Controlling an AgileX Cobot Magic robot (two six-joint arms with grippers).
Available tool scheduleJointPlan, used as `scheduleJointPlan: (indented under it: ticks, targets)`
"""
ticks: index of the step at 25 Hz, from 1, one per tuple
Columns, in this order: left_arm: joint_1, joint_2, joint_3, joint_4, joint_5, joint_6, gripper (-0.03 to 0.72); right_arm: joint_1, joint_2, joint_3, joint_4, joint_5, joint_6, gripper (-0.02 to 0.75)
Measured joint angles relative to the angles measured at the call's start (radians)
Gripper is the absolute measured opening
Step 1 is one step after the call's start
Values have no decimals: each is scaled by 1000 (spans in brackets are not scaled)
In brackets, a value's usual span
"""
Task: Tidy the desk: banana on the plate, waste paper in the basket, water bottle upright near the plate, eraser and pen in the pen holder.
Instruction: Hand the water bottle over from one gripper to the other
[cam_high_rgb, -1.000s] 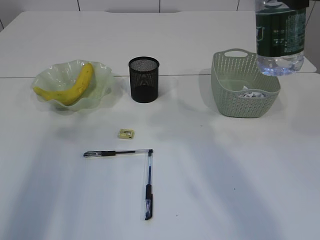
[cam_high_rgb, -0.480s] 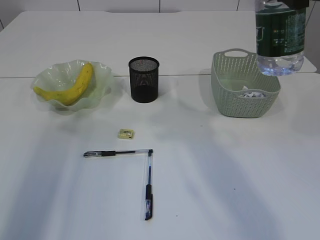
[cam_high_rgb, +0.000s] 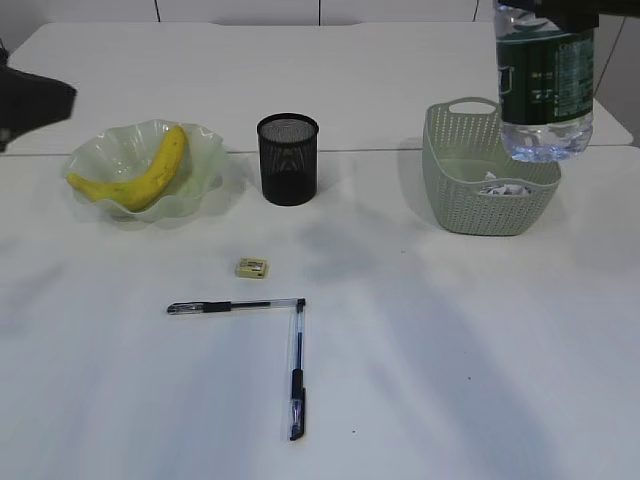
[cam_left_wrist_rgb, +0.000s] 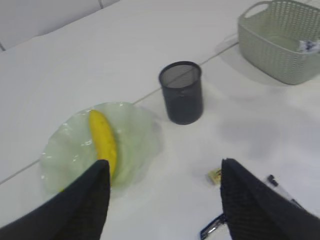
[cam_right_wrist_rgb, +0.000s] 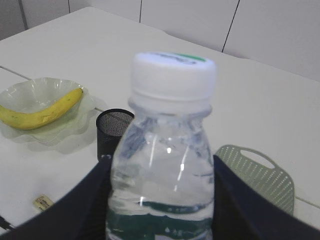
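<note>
My right gripper (cam_right_wrist_rgb: 162, 200) is shut on the water bottle (cam_high_rgb: 545, 80), held upright in the air above the basket (cam_high_rgb: 480, 205), cap up in the right wrist view (cam_right_wrist_rgb: 172, 75). My left gripper (cam_left_wrist_rgb: 162, 200) is open and empty, high above the table; it shows at the left edge of the exterior view (cam_high_rgb: 35, 105). The banana (cam_high_rgb: 140, 175) lies on the pale green plate (cam_high_rgb: 205, 150). Crumpled paper (cam_high_rgb: 503, 187) lies in the basket. The yellow eraser (cam_high_rgb: 252, 267) and two pens (cam_high_rgb: 235, 306) (cam_high_rgb: 297, 370) lie on the table. The black mesh pen holder (cam_high_rgb: 288, 160) stands upright.
The two pens meet in an L shape in front of the eraser. The pen holder stands between plate and basket, with a table seam running behind them. The white table's far edge lies beyond.
The bottle has shifted a little to the left in my right gripper. My left gripper has come into the exterior view at the upper left.
</note>
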Motion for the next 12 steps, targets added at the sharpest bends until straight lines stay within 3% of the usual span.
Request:
scheduleJointPlan:
  ticks: [7,12]
  targets:
    - [-231,32,0,28,-127,73,496,24,0,0,4,0,-12,374]
    - [-389,91,0,-101,-213,79,491,58,0,0,5,0,-14,374]
